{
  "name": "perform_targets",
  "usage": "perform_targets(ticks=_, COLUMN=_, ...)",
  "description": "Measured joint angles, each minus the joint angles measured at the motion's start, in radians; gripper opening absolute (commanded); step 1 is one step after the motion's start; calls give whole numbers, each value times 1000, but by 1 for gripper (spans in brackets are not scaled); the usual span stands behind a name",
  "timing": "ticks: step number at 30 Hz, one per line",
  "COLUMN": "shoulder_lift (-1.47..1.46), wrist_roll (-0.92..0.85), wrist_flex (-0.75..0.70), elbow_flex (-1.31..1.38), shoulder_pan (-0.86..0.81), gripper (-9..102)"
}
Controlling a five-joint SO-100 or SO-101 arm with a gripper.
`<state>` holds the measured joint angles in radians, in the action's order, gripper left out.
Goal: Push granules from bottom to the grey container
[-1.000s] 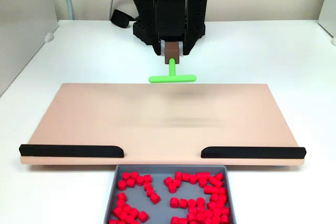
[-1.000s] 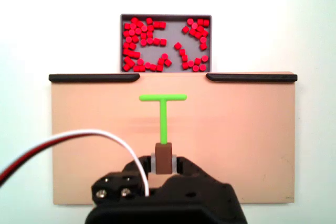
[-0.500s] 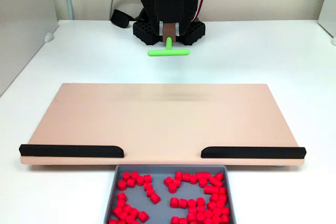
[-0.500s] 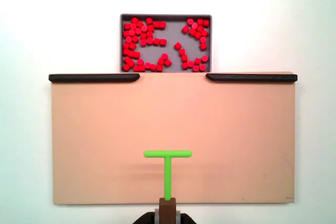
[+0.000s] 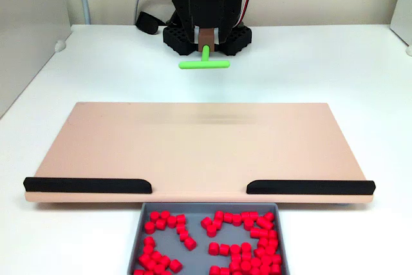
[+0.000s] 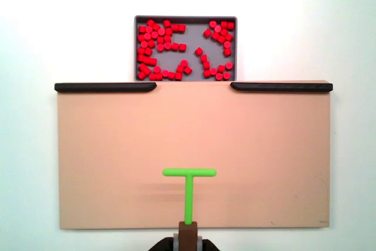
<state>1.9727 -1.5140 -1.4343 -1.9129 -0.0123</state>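
Fixed view from above: fingers point(image 6: 188, 240) at the bottom edge, seemingly clamped on the brown block of the green T-shaped pusher point(image 6: 189, 187), bar over the near part of the tan board point(image 6: 106, 163). Board bare, no pellets left to sweep. Best done by lifting the bar clear and parking well back from the board. Looks finished, judging by the board. All the granules point(image 6: 161, 45) inside the grey container point(image 6: 185, 19), just beyond the gap between the black strips point(image 6: 106, 87), clustered thicker on the left of that view, some grey floor showing. Same pile in the other fixed view point(image 5: 212, 243).
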Motion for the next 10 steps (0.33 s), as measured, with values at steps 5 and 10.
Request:
perform_targets(ticks=5, shoulder_lift=0, wrist_roll=0, wrist_flex=0, elbow_flex=0, shoulder_pan=8, gripper=0)
perform_targets(ticks=10, shoulder_lift=0, wrist_roll=0, wrist_flex=0, elbow_flex=0, shoulder_pan=8, gripper=0)
